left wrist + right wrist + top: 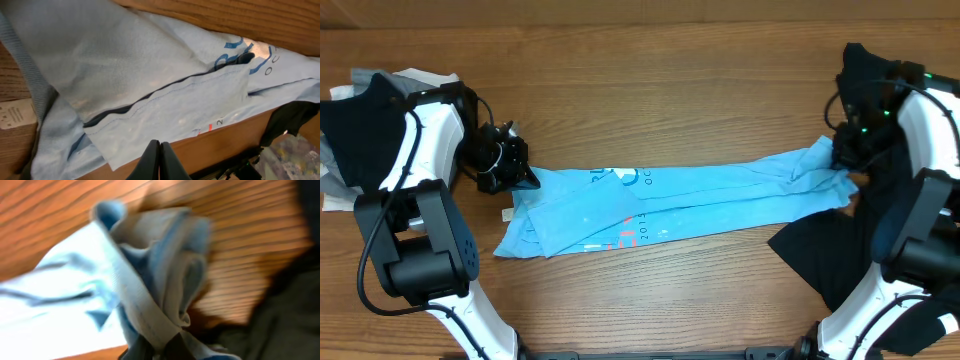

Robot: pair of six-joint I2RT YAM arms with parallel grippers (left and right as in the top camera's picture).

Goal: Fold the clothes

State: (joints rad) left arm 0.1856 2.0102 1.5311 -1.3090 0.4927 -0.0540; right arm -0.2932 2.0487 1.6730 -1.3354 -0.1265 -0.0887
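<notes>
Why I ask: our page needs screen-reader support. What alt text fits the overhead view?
A light-blue T-shirt, folded into a long strip, lies across a wooden table; the left gripper is at its left end and the right gripper pinches its bunched right end. A black garment lies near the right arm, and other clothes sit at far left.

A brown wooden table top (650, 100) with dark grain lines running from left to right fills the whole overhead view, and a thin seam crosses it close to the far edge. In the left wrist view, a speckled grey floor (300, 156) shows past the table's edge, in the lower right corner.
</notes>
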